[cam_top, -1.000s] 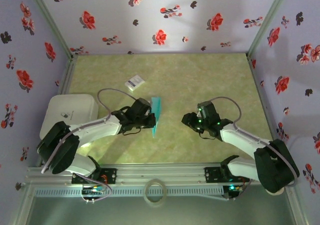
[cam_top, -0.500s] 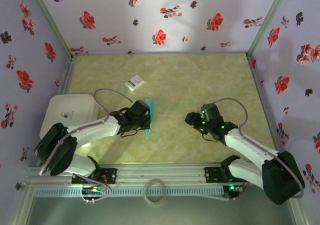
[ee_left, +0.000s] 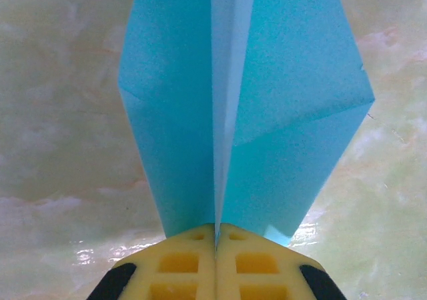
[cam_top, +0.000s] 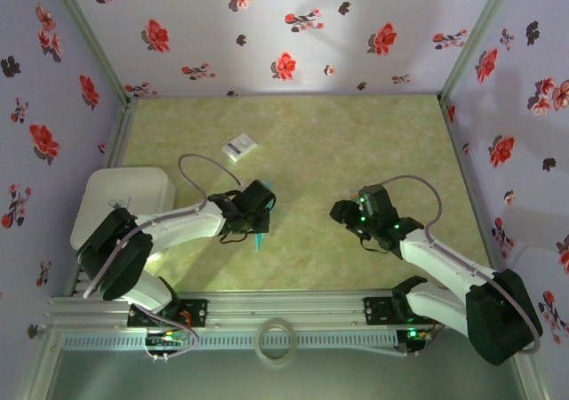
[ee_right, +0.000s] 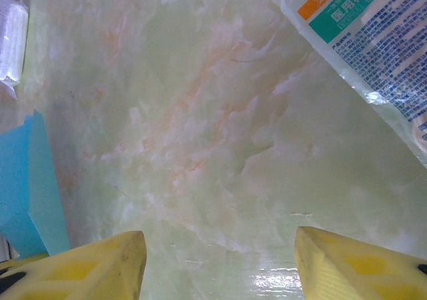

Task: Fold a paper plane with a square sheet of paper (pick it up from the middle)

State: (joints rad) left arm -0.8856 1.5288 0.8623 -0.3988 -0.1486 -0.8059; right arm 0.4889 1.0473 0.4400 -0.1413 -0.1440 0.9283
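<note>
While the left gripper was clamped shut on its rear end, the slim teal paper plane stuck out ahead of the yellow fingertips, held just above the pale green marbled tabletop. The left wrist view gave its shape: a lengthwise centre ridge pinched between the fingertips, with two flaps spreading left and right and a slanted crease across the right one. From the top view the left gripper hid most of the plane, leaving a thin teal sliver, left of the tabletop's middle.

The right gripper hovered well apart to the right, pointing toward the plane. Its wrist view showed the yellow fingers spread wide with nothing between them, the plane's teal edge at the left, and the print on a white packet, which the right gripper mostly hid in the top view.

A white rounded box sat at the tabletop's left edge, lid on, contents hidden.
</note>
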